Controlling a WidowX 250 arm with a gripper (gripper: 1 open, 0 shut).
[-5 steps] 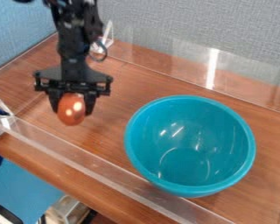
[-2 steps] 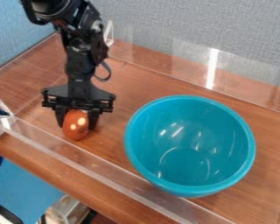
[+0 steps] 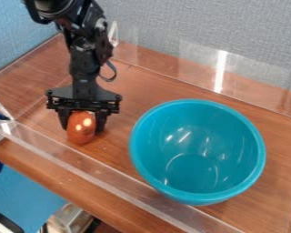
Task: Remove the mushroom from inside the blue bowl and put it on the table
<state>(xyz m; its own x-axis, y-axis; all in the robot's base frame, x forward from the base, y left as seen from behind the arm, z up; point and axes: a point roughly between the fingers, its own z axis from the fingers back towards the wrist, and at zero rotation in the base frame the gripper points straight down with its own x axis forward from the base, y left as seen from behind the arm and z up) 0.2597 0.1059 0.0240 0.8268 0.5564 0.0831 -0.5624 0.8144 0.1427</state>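
The mushroom (image 3: 81,133), reddish-brown and glossy, sits low against the table (image 3: 173,80) to the left of the blue bowl (image 3: 221,136). My gripper (image 3: 83,122) points straight down over the mushroom. Its two black fingers hug the mushroom's sides, so it is shut on it. The teal bowl stands upright at the right with nothing showing inside. A hand's width of bare wood separates the mushroom from the bowl's rim.
Low clear acrylic walls edge the table: one along the front (image 3: 99,180) just below the mushroom, one at the back (image 3: 251,71). The black arm (image 3: 81,41) rises toward the top left. A grey textured wall stands behind.
The gripper has come down and slightly right with the mushroom, from hanging above the wood to resting at table level. Over the last half second it has barely moved.
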